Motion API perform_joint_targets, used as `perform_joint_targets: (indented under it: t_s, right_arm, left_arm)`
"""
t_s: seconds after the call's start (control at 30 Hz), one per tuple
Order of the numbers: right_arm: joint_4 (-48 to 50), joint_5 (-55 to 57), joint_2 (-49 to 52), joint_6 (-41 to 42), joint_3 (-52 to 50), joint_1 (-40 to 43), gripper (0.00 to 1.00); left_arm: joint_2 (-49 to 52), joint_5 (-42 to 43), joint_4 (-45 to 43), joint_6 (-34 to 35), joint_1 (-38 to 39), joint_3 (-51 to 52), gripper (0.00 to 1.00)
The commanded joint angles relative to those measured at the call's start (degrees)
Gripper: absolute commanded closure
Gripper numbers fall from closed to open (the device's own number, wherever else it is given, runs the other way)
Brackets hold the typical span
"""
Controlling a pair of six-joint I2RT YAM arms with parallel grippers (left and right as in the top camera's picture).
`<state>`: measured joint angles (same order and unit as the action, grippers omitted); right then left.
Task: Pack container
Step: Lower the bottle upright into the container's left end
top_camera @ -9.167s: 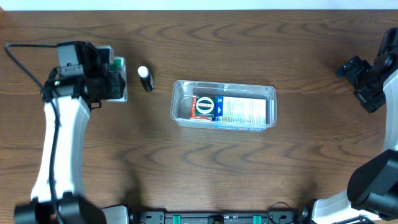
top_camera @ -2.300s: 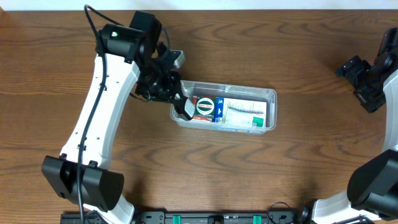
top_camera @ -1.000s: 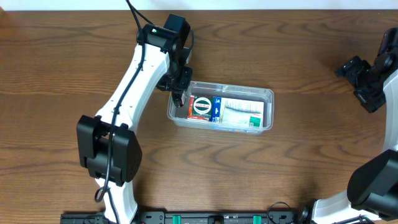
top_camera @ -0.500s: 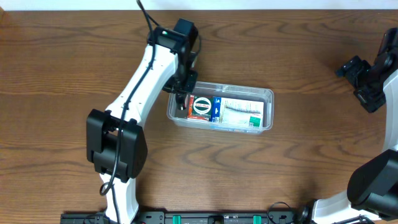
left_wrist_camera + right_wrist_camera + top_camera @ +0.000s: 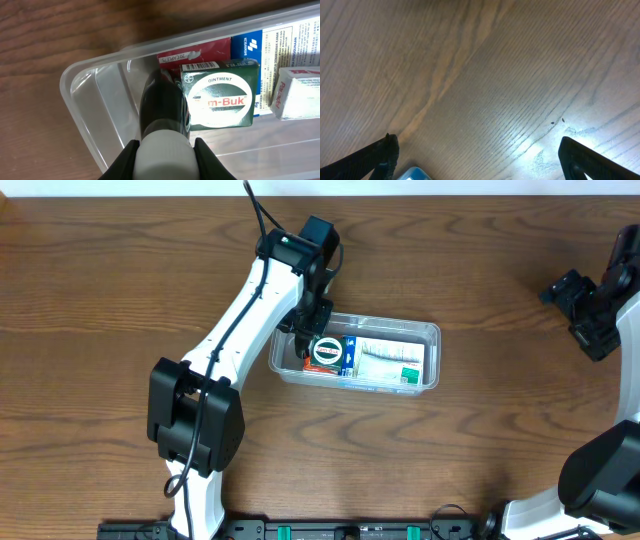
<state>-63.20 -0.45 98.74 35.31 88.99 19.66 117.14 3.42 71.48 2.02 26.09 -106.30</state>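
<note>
Left claw (image 5: 162, 159) pinches a dark white-capped bottle (image 5: 160, 107) at the left end of the container (image 5: 432, 330) mid-worktop, touching the green ointment box (image 5: 222, 102), and should seat it in the bare gap before releasing; right claw (image 5: 480, 155) spread, well right of the container.

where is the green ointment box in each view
overhead: the green ointment box lies at the left end of the container.
left wrist: right of centre, beside the black bottle gripped by the left tool.
right wrist: not in it; it shows the table.
shared landmark: the container's rounded left corner, seen in the overhead and left wrist views.
</note>
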Motion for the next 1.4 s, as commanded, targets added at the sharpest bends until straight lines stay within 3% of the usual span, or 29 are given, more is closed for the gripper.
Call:
perform_joint_targets:
  t_s: [0.0, 0.23, 0.37, 1.07, 1.17, 1.2, 1.37]
  right_arm:
    - [0.0, 0.2, 0.0, -0.7, 0.4, 0.2, 0.01]
    - [0.0, 0.2, 0.0, -0.7, 0.4, 0.2, 0.01]
    - [0.0, 0.2, 0.0, -0.7, 0.4, 0.2, 0.01]
    - [0.0, 0.2, 0.0, -0.7, 0.4, 0.2, 0.01]
    - [0.0, 0.2, 0.0, -0.7, 0.4, 0.2, 0.01]
    - [0.0, 0.2, 0.0, -0.7, 0.4, 0.2, 0.01]
    - [0.0, 0.2, 0.0, -0.7, 0.4, 0.2, 0.01]
  left_arm:
    - [0.5, -0.1, -0.1, 1.1, 0.0, 0.3, 0.9]
    - [0.6, -8.7, -0.3, 9.4, 0.0, 0.3, 0.9]
    - [0.6, -9.0, -1.3, 12.0, 0.0, 0.3, 0.9]
    - [3.4, -8.6, -2.4, 13.4, 0.0, 1.9, 0.89]
    - [3.4, -8.6, -2.4, 13.4, 0.0, 1.9, 0.83]
    - [3.4, -8.6, -2.4, 13.4, 0.0, 1.9, 0.75]
    - [3.4, -8.6, -2.4, 13.4, 0.0, 1.9, 0.61]
